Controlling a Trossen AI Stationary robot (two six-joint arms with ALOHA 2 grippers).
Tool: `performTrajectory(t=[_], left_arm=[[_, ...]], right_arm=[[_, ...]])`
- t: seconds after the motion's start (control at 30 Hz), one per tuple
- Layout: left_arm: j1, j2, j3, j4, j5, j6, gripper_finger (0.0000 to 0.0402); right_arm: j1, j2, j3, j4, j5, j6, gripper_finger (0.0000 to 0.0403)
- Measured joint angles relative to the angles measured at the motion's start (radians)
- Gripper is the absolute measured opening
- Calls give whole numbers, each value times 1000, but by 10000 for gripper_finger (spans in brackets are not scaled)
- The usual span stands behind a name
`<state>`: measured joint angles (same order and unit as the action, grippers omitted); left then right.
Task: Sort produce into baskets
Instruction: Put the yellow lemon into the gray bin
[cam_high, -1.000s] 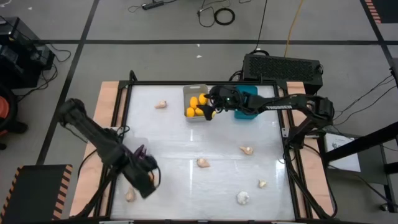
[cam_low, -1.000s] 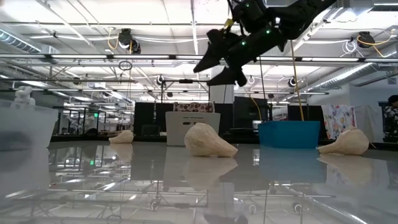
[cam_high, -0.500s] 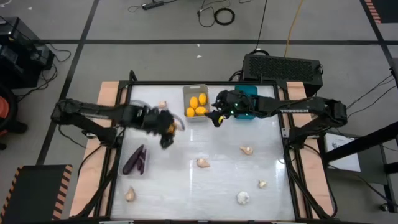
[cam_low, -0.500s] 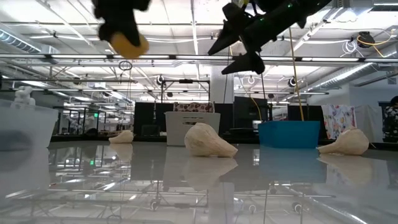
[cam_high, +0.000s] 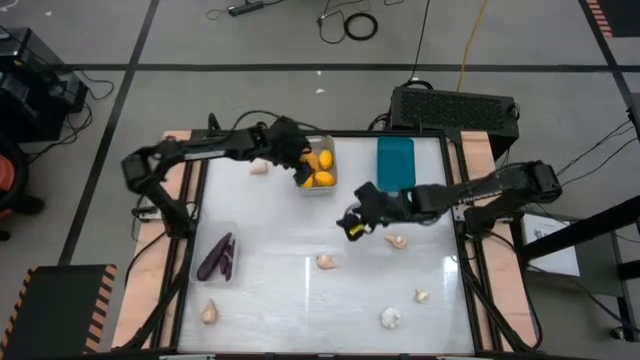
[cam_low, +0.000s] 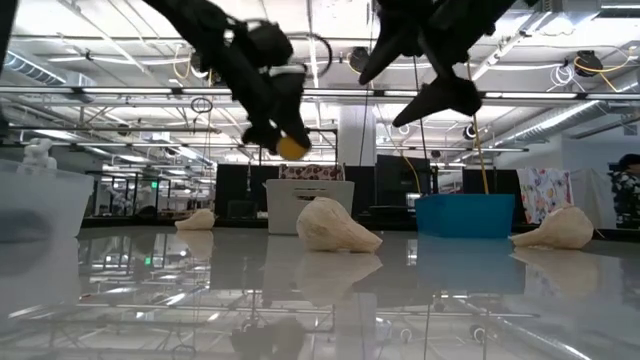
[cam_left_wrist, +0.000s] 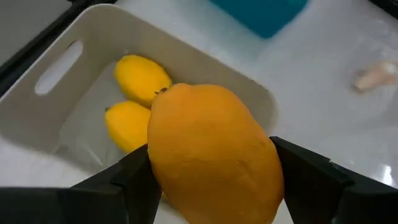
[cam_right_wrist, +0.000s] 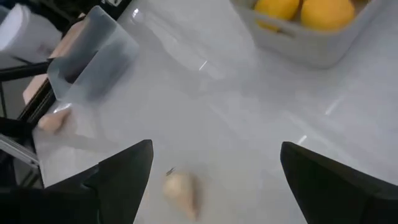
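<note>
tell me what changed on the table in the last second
The left pincer carried an orange fruit from the table's near-left up over the grey basket. The right pincer, open and empty, swung from that basket toward mid-table. The garlic bulbs stayed put.

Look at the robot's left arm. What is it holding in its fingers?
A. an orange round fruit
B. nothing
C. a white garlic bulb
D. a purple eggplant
A: the left gripper is shut on a round orange toy fruit, held over the light grey plastic basket with yellow fruits already inside.
</note>
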<state>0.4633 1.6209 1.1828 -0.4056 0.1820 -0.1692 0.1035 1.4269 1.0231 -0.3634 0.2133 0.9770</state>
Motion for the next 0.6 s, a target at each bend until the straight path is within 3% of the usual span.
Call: performTrajectory(t=[0.3,0.43,0.6], left_arm=[[64,144,0,235,-45,-7,272],[81,155,0,271,-126,-7,272],[94,156,0,250,-135,-6,272]], right_arm=[[158,5,0,-26,155,254,345],[182,5,0,-24,192,322,345],[187,5,0,-14,210,347,345]])
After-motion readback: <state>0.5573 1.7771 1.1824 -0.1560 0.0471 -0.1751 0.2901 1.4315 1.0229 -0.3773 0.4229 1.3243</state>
